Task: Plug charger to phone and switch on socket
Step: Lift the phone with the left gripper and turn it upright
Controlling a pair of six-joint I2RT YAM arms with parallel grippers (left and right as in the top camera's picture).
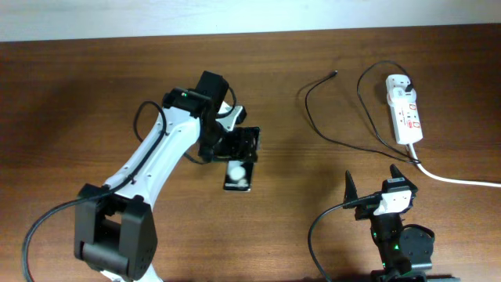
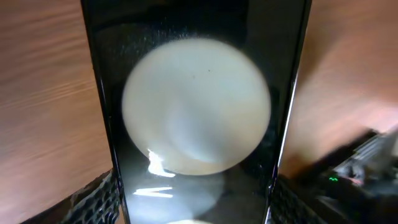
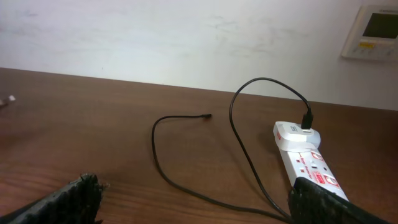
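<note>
The phone is a black slab held up over the table's middle, with a white round reflection on it. My left gripper is holding it. In the left wrist view the phone fills the frame, with a finger pressed against each long edge. The charger cable loops across the table; its connector tip lies free and its plug sits in the white socket strip. My right gripper is open and empty, just in front of the strip and the cable.
The strip's thick white cord runs off the right table edge. A pale wall with a control panel stands behind the table. My left arm stretches from the front left across the wood.
</note>
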